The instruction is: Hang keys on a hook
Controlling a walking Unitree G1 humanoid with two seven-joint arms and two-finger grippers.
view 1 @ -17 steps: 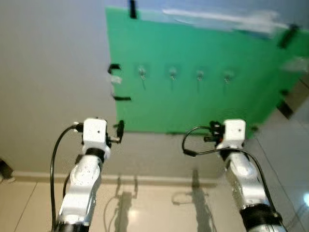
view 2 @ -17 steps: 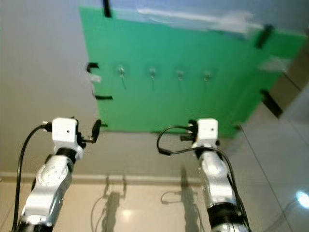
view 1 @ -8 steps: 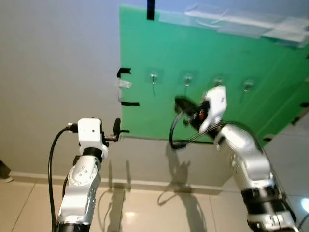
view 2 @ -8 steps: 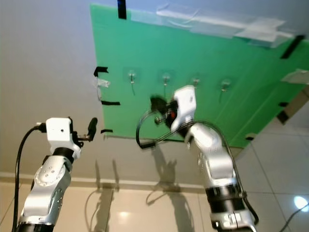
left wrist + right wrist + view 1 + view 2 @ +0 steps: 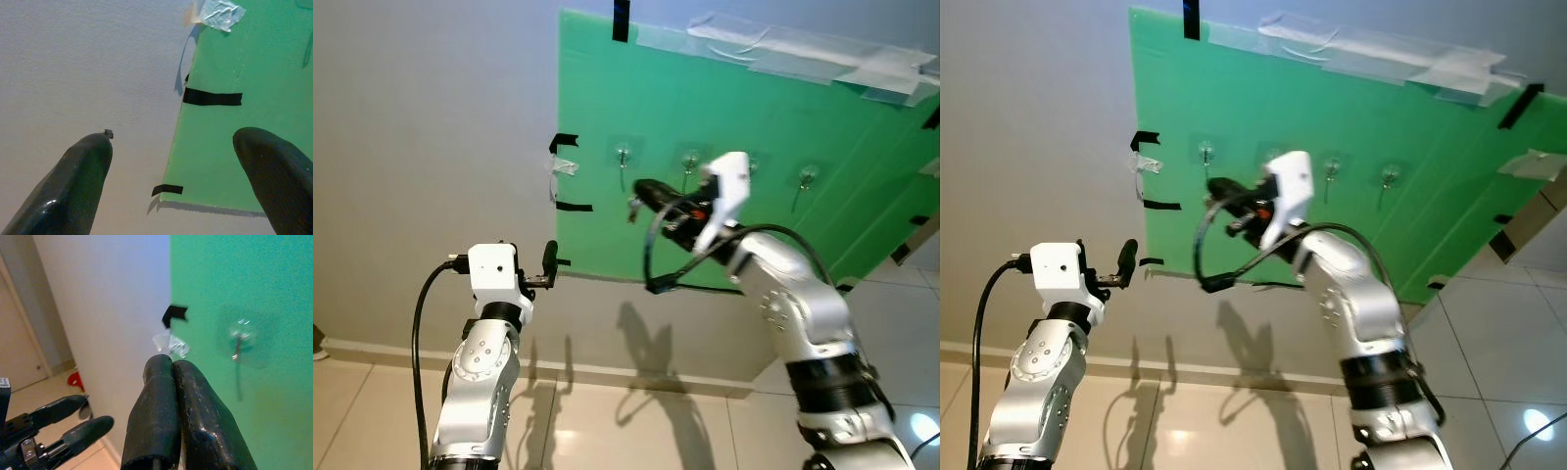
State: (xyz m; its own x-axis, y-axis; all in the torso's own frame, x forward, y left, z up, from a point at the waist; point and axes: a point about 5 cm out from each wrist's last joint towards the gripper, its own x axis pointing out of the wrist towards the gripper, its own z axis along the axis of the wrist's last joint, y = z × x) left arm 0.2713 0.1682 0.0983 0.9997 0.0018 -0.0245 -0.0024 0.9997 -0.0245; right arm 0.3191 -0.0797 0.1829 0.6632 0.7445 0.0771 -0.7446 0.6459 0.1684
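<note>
Right wrist view: right claw (image 5: pixel 168 365) clenched, its two black fingers (image 5: pixel 155 396) pressed flat together along their length. Tips aimed at the left edge of the green board (image 5: pixel 274 289), near a clear hook (image 5: pixel 238 335) stuck to that board. Hook and claw are apart, not touching.

Left eye view: same claw (image 5: pixel 641 188) held up against the board, just below and beside the leftmost hook of a row of four, between it and the second hook (image 5: pixel 690 160). A small pale bit (image 5: pixel 631 206) hangs at the fingertips. I take it for the keys, but it is too small to be sure, and I cannot tell whether the fingers pinch it. Right arm (image 5: pixel 798 304) bent up from the lower right, black cable looped under the wrist.

Beyond the tips: a strip of black tape (image 5: pixel 173 313) and a crumpled patch of clear tape (image 5: pixel 170 343) on the board's edge, then grey wall (image 5: pixel 112 293).

Left wrist view: left claw (image 5: pixel 171 171) released, fingers spread wide, pointed at the board's lower left corner, where more black tape (image 5: pixel 212 97) sits. From the head camera it (image 5: pixel 550 266) hovers lower than the right claw, close to that corner, short of the board.

Further out: long strips of clear tape (image 5: pixel 783 54) along the board's top, glossy tiled floor (image 5: pixel 607 421) below with both arms' shadows.
</note>
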